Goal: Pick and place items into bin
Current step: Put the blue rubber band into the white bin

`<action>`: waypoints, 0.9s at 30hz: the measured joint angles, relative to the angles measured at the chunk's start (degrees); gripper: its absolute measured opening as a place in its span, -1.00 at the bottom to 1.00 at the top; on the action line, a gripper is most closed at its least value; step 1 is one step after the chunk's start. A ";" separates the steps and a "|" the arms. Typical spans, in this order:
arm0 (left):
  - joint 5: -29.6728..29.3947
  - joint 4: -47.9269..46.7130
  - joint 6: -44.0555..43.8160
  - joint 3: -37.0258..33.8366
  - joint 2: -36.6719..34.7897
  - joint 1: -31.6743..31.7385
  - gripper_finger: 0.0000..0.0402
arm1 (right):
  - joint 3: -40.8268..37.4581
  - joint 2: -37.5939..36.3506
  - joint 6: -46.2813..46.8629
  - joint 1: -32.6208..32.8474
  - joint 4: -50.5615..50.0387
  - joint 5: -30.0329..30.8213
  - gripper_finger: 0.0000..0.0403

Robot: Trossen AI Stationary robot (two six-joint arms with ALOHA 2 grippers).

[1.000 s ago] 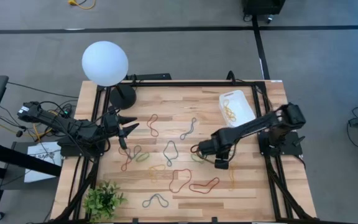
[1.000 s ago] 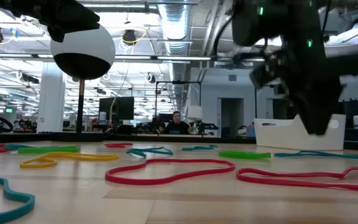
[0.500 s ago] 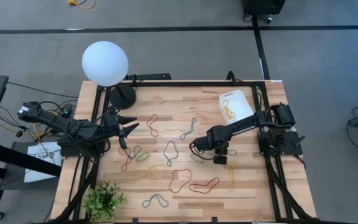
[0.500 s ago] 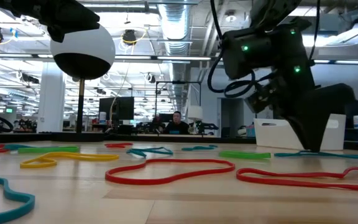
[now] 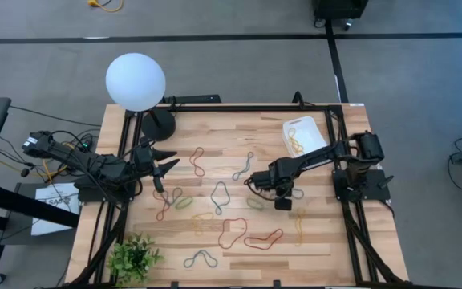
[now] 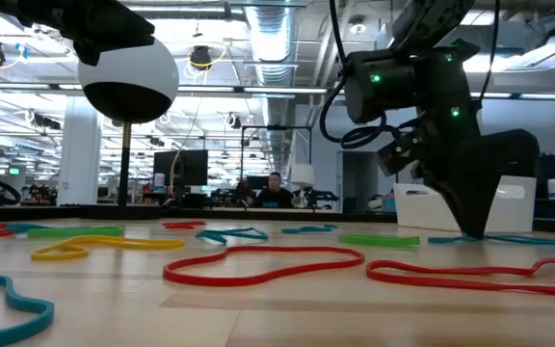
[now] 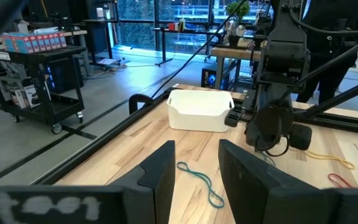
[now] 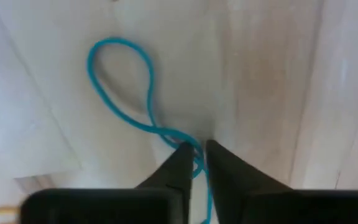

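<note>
Rubber bands in red, green, yellow and teal lie flat over the wooden table (image 5: 327, 241). The white bin (image 5: 305, 138) stands at the far right with a few yellow bands in it. My right gripper (image 5: 269, 189) points down at mid-table, shut on a teal band (image 8: 120, 87), also in the low view as the teal band (image 6: 514, 239); the arm hides part of this band from above. My left gripper (image 5: 167, 167) hovers open over the table's left side, pointing level toward the right. My right gripper pinches the teal band between its two fingertips (image 8: 173, 168), at a narrow stretch (image 8: 194, 144) where the band's two strands run close together. The fingers come from above, pointing down. The band lies flat on the wood, its loop spread out beyond the tips.
A white globe lamp (image 5: 135, 81) on a black base stands at the far left corner. A small green plant (image 5: 135, 258) sits at the near left. A second teal band (image 7: 201, 180) lies between the arms. Green (image 6: 379, 239) and red bands (image 6: 258, 265) lie nearer.
My right gripper has come down to the table top and shifted slightly toward the left and far edges. Its fingertips now stand on the wood at the teal band, which still lies flat.
</note>
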 joint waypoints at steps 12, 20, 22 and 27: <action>0.00 0.11 -0.01 0.00 0.00 0.00 -0.43 | 16.04 -12.58 1.04 0.04 -27.67 15.26 -0.97; 0.00 0.07 0.38 0.00 0.00 0.00 -0.43 | 17.78 -27.73 15.68 -6.23 -32.40 37.35 -0.98; 0.00 0.03 0.37 0.00 0.02 0.02 -0.43 | 16.80 -30.28 19.96 -8.83 -32.06 41.06 -0.99; 0.00 0.04 0.28 0.00 0.00 0.00 -0.43 | 11.10 -34.78 26.33 -15.61 -28.12 39.83 -0.99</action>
